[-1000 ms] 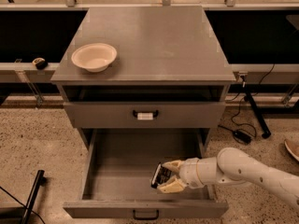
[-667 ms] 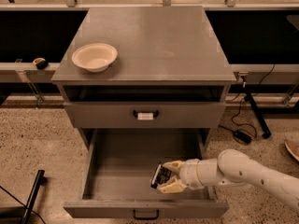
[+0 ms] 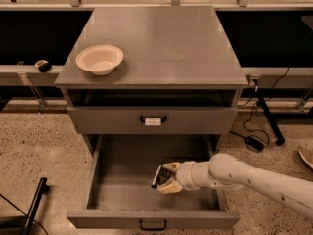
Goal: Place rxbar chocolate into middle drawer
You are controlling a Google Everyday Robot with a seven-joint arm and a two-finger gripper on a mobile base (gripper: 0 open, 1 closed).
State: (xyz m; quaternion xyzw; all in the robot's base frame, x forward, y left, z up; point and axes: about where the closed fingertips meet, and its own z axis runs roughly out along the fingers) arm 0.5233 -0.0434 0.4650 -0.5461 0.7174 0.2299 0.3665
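The middle drawer [image 3: 122, 199] is pulled wide open below the cabinet, with a plain dark handle [image 3: 152, 225] on its front. My gripper [image 3: 165, 178] reaches in from the right on a white arm and sits low inside the drawer, right of its middle. It is shut on the rxbar chocolate [image 3: 159, 176], a small flat black bar with pale lettering, held tilted on edge just above the drawer floor.
A closed grey drawer with a white-tagged handle [image 3: 153, 120] lies above the open one. A pale bowl [image 3: 100, 58] stands on the grey cabinet top [image 3: 171, 43] at the left. Cables and a stand foot [image 3: 259, 131] lie on the floor at the right.
The gripper with the bar has sunk slightly lower in the drawer; otherwise nothing has visibly moved.
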